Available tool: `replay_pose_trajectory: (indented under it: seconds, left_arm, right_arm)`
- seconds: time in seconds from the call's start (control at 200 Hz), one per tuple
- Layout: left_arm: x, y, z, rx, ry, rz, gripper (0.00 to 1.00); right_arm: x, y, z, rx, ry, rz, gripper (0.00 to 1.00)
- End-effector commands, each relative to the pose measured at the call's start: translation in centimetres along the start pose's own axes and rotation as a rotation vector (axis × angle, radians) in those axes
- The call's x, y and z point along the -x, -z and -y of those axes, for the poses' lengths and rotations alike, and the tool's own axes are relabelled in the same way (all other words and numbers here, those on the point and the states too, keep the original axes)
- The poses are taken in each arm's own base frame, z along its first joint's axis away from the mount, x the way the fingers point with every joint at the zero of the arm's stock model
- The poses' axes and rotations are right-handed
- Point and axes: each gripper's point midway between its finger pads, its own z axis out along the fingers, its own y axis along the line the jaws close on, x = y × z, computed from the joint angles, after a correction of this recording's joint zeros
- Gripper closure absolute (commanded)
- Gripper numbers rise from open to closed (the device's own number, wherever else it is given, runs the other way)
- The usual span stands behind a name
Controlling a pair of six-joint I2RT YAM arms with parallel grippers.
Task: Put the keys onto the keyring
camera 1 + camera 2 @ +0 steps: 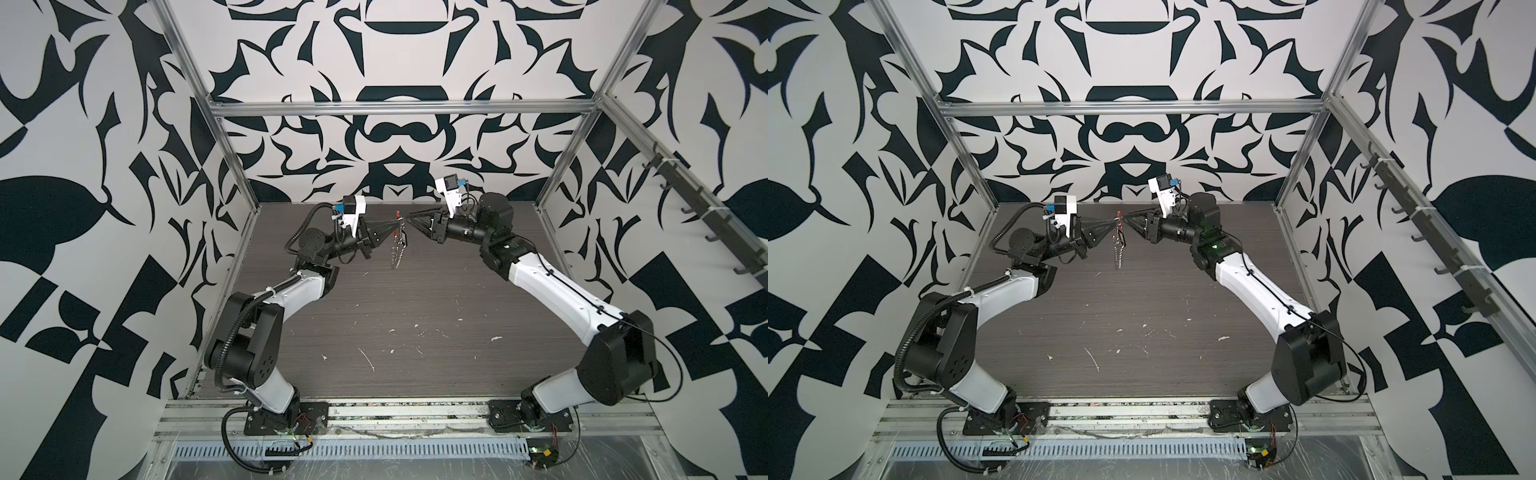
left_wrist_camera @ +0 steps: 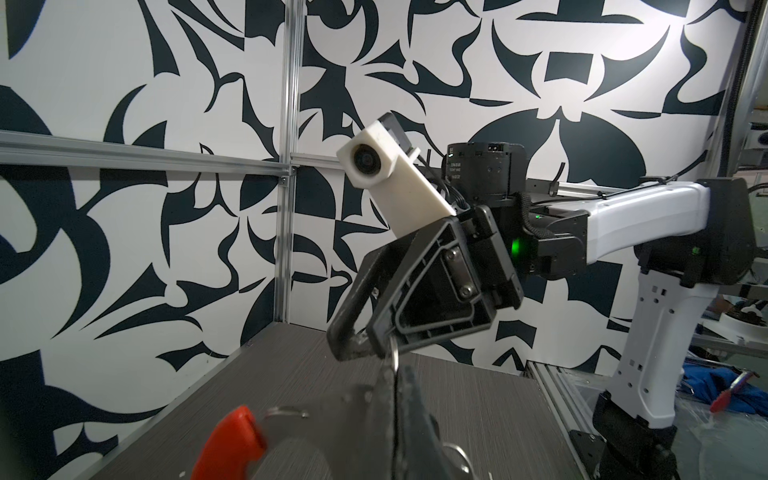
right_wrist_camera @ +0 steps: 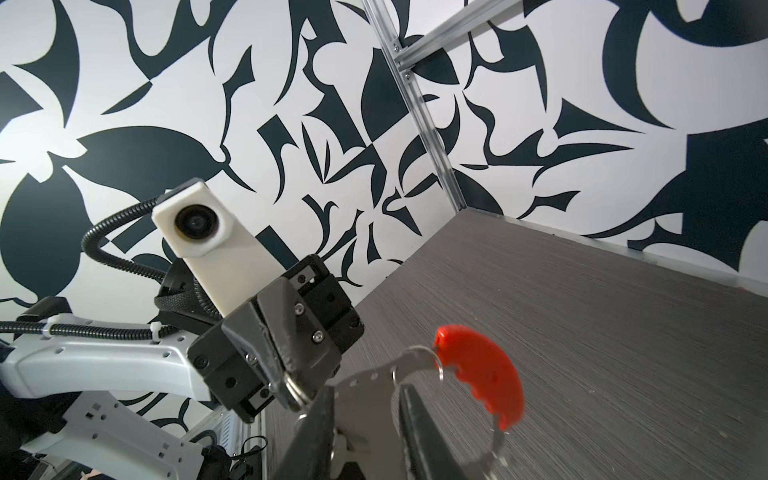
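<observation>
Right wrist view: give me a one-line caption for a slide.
Left gripper clamps the keyring by its silver end, red section arching over the table.

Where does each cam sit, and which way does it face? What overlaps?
Both top views: high over the table front, looking down toward the back wall; left arm and right arm whole, left pincer and right pincer meeting at the hanging keyring.
Left wrist: on the left arm, facing the right pincer and right arm; own fingers blurred close up.
Right wrist: on the right arm, facing the left pincer, shut on the keyring; own fingers close up.
Shared: both wrist views catch the keyring's red section.
</observation>
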Motion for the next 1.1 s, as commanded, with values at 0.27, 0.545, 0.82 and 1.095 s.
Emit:
replay_pose_trajectory:
  seconds: [0.27, 0.545, 0.82, 1.095]
  left_arm:
    - [1.8, -0.6, -0.2, -0.02, -0.006, 0.035, 1.0]
    - [2.2, -0.2, -0.9, 0.0, 0.035, 0.043, 1.0]
    - [2.3, -0.3, -1.2, 0.003, 0.061, 0.049, 1.0]
    - [2.6, -0.4, -1.1, -0.005, 0.07, 0.05, 1.0]
  right_arm:
    - [1.4, 0.5, -2.7, 0.128, 0.056, 0.068, 0.7]
    - [2.0, 1.9, -1.4, 0.064, 0.045, 0.108, 0.69]
    - [2.6, 1.6, -3.3, 0.204, 0.028, 0.13, 0.67]
    - [2.3, 0.9, -3.1, 0.22, 0.018, 0.119, 0.67]
